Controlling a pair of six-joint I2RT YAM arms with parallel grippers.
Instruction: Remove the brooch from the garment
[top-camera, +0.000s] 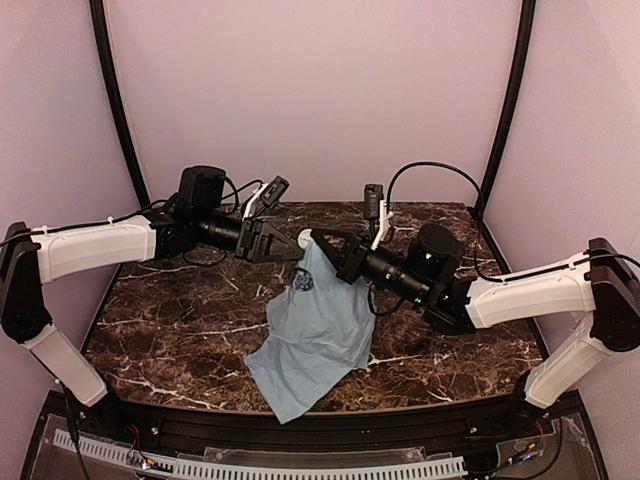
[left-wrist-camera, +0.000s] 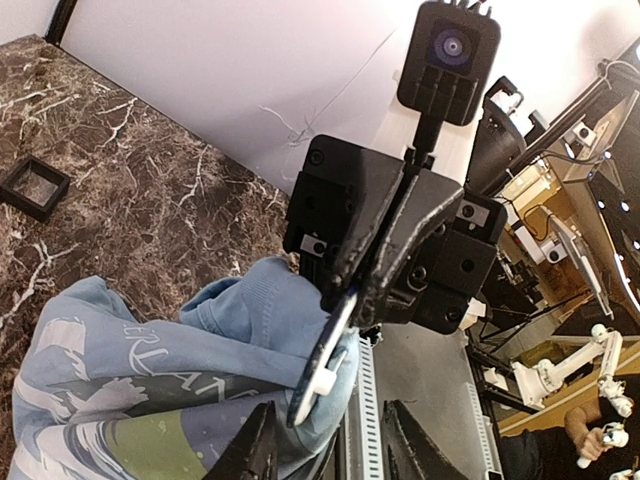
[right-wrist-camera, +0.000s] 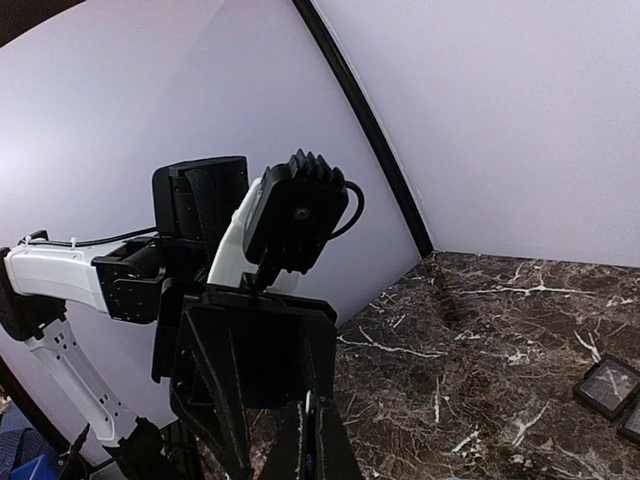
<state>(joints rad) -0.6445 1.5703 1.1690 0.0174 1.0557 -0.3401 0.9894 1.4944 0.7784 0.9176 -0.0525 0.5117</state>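
Observation:
The garment (top-camera: 318, 335), a light blue shirt with a dark print, lies on the marble table, with its upper part lifted to where the two grippers meet. In the left wrist view the brooch (left-wrist-camera: 322, 368) shows edge-on as a dark round disc with a white clasp on its back, lying against a fold of the garment (left-wrist-camera: 150, 350). My right gripper (left-wrist-camera: 350, 300) is shut on the brooch's upper edge, and its fingers (right-wrist-camera: 300, 450) pinch a thin dark rim. My left gripper (left-wrist-camera: 335, 450) is open, its fingertips on either side of the disc and the fold. Whether the brooch is still pinned to the cloth is hidden.
A small square black tray (left-wrist-camera: 35, 187) sits on the marble table (top-camera: 170, 320), and another tray (right-wrist-camera: 605, 383) shows at the right wrist view's edge. Black frame posts (top-camera: 115, 100) and pale walls close in the back and sides.

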